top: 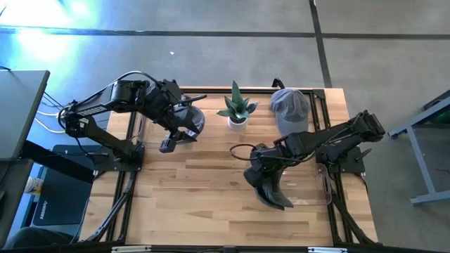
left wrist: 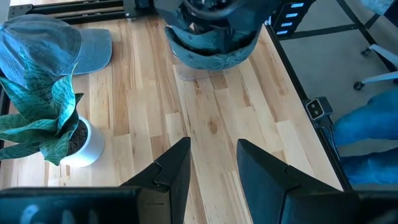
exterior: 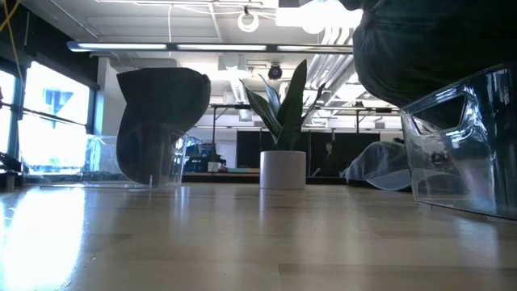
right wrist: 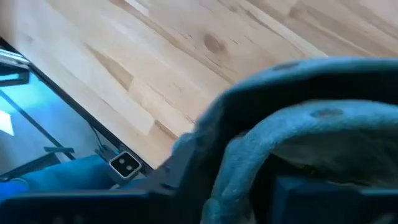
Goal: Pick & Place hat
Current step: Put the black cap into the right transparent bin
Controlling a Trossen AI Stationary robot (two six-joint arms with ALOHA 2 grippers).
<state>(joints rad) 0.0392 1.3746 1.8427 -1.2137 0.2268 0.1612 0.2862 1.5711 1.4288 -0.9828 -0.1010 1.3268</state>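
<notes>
left gripper point(top: 171, 143) is hovering over the table's point(top: 197, 197) left half, fingers point(left wrist: 171, 171) spread with nothing between them. potted plant point(top: 237, 109) is standing at centre rear. grey cap point(top: 290, 109) is lying at right rear. right gripper point(top: 271, 191) is reaching down at right front, a dark hat point(top: 269, 188) draping over it; whether its fingers are spread or pinching cannot be told.
</notes>
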